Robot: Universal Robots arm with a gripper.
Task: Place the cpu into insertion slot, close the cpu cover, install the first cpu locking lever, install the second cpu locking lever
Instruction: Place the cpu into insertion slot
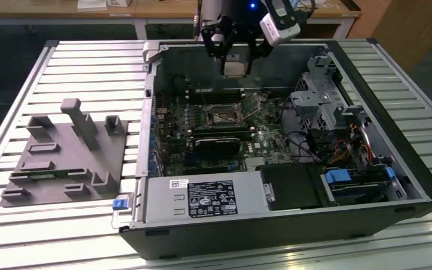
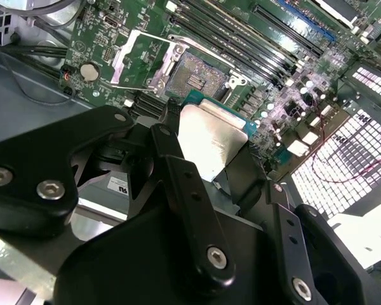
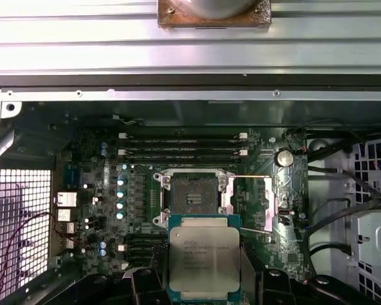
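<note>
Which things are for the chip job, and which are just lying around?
For the job:
gripper, shut on the cpu
insertion slot, empty
cpu cover, flipped open

Just lying about:
grey holder block
black card
long memory slots
labelled metal box

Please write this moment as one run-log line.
gripper: shut on cpu | cpu: held in air, not in insertion slot | insertion slot: empty | cpu cover: open
</note>
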